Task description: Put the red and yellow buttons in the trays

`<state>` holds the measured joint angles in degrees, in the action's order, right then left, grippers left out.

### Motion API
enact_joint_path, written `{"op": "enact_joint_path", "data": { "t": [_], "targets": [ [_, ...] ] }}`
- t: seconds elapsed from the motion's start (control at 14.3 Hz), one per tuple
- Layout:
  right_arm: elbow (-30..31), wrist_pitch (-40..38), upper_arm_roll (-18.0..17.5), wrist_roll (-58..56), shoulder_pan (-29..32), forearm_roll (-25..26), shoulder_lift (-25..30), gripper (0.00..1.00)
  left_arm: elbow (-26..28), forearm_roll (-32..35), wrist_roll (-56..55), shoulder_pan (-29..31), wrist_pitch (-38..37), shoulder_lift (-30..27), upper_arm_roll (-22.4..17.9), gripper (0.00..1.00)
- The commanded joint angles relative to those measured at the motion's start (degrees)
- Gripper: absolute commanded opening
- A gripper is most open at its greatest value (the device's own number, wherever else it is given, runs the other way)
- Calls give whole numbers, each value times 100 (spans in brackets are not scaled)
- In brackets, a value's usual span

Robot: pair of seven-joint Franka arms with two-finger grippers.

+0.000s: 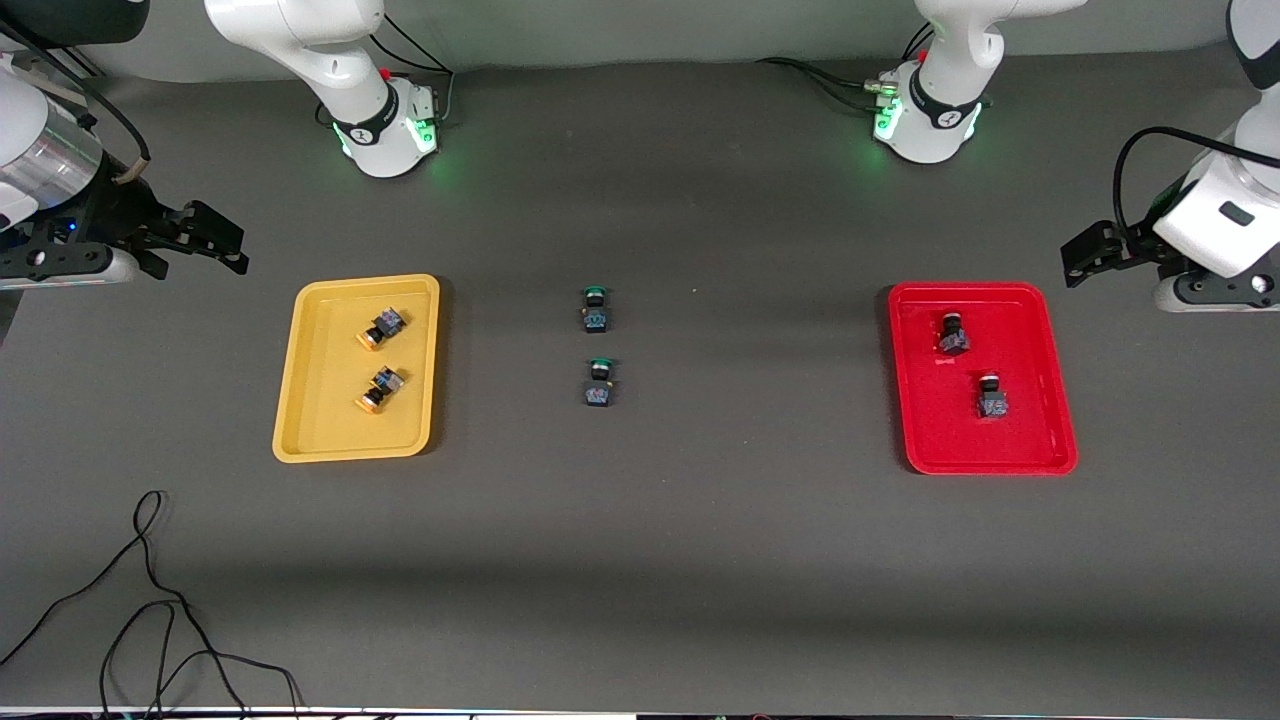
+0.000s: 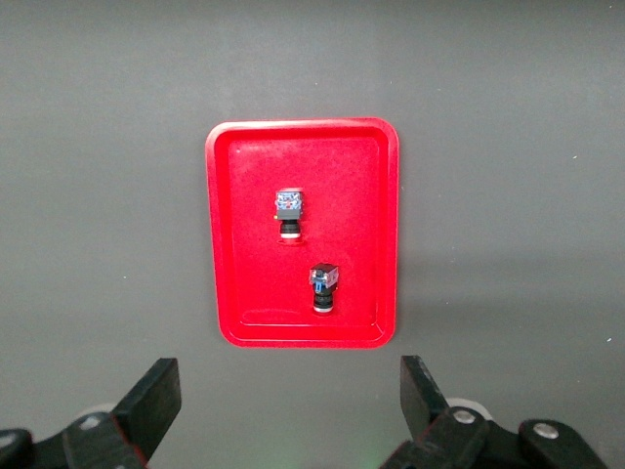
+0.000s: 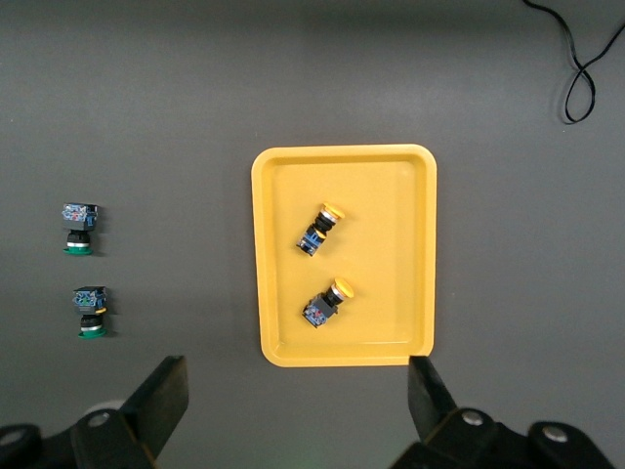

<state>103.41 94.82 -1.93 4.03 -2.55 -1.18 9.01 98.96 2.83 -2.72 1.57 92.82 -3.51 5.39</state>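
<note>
The yellow tray (image 1: 292, 400) lies on the dark table (image 1: 640, 560) toward the right arm's end, at about 9 o'clock from the table's middle in the front view. Two yellow-capped buttons lie on their sides inside it: one (image 1: 382, 327) farther from the front camera, the other (image 1: 380, 389) nearer, apart from each other and from the rim.

The red tray (image 1: 1055, 440) lies toward the left arm's end, at about 3 o'clock from the middle. Two red-capped buttons rest in it, one (image 1: 953, 333) farther from the front camera and one (image 1: 991, 397) nearer, not touching.

Between the trays, two green-capped buttons (image 1: 595, 309) (image 1: 599, 382) sit on the bare table in a short line, one nearer the camera than the other.

The right gripper (image 1: 225, 243) hangs in the air past the yellow tray's outer end, at about 10 o'clock from it; its fingers (image 3: 161, 396) stand wide apart and hold nothing, well clear of the yellow buttons.

The left gripper (image 1: 1085, 255) hangs at about 2 o'clock from the red tray. Its fingers (image 2: 422, 391) are likewise spread and empty, with the red buttons lying well apart from them.
</note>
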Motion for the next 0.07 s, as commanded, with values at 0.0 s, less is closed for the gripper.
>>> {"op": "enact_joint_path", "data": {
  "t": [0.0],
  "targets": [
    [-154, -51, 26, 1, -27, -111, -83, 100, -175, 16, 114, -525, -124, 87, -530, 100]
  ]
}}
